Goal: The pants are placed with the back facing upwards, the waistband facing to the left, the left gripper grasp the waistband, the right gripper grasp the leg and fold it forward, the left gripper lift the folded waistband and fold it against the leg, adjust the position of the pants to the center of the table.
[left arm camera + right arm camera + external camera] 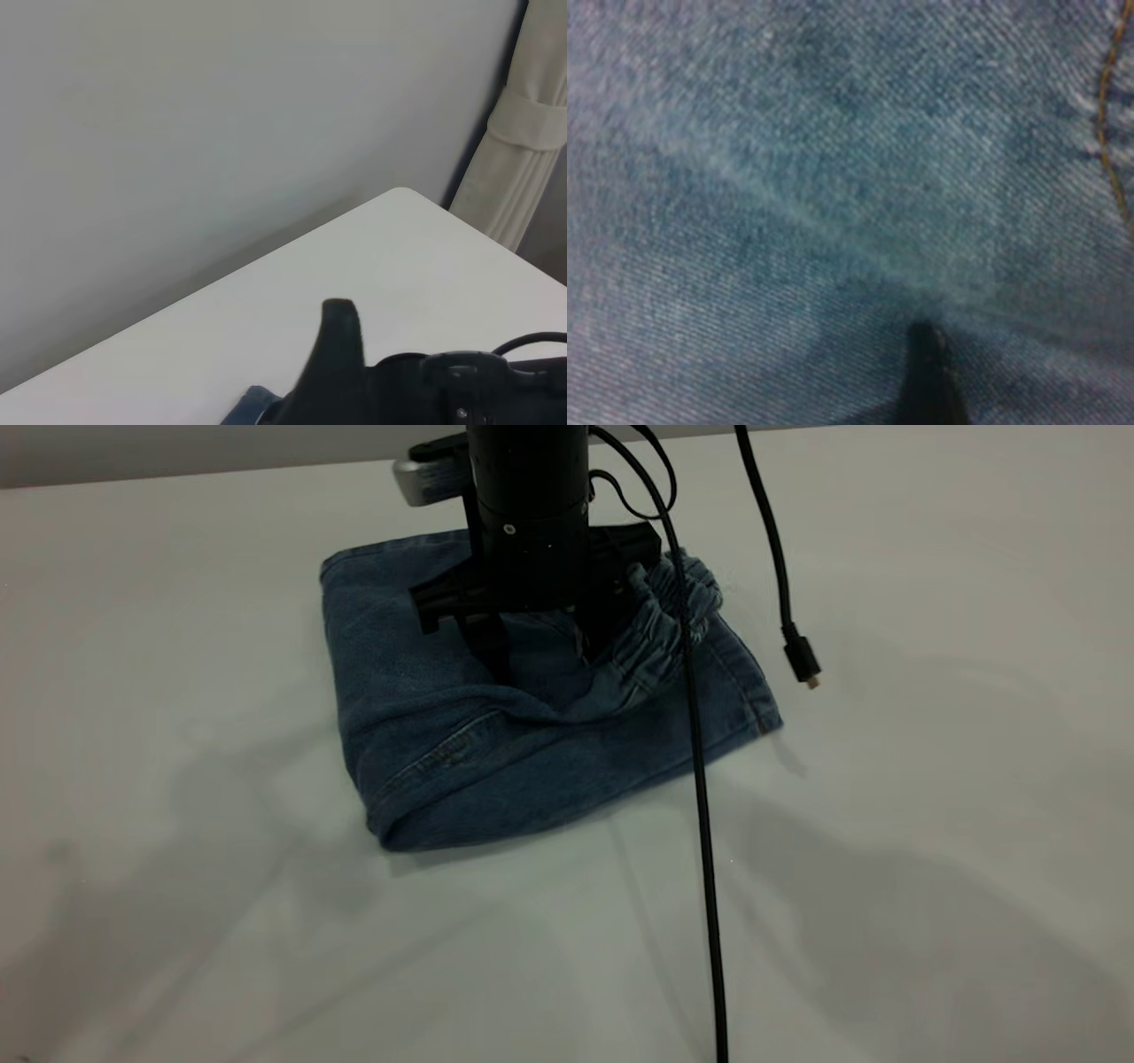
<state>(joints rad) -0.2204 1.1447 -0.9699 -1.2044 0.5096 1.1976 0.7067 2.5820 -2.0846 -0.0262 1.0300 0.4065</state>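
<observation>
The pants [496, 771] lie folded into a compact blue denim bundle on the white table [177, 646]. Their ruched waistband [664, 615] lies on top at the bundle's right side. My right gripper [545, 660] comes straight down onto the middle of the bundle, just left of the waistband. It is open, with both fingertips pressed into the cloth. The right wrist view is filled with denim [788, 177], with one dark fingertip [926, 376] resting on it. In the left wrist view a black finger [341, 341] rises beside a sliver of the pants [252, 403]. The left gripper is outside the exterior view.
A black cable [700, 797] trails from the right arm across the pants toward the near table edge. A second cable ends in a loose plug [802, 660] hanging right of the pants. A pale curtain [523, 150] hangs beyond the table's corner [403, 195].
</observation>
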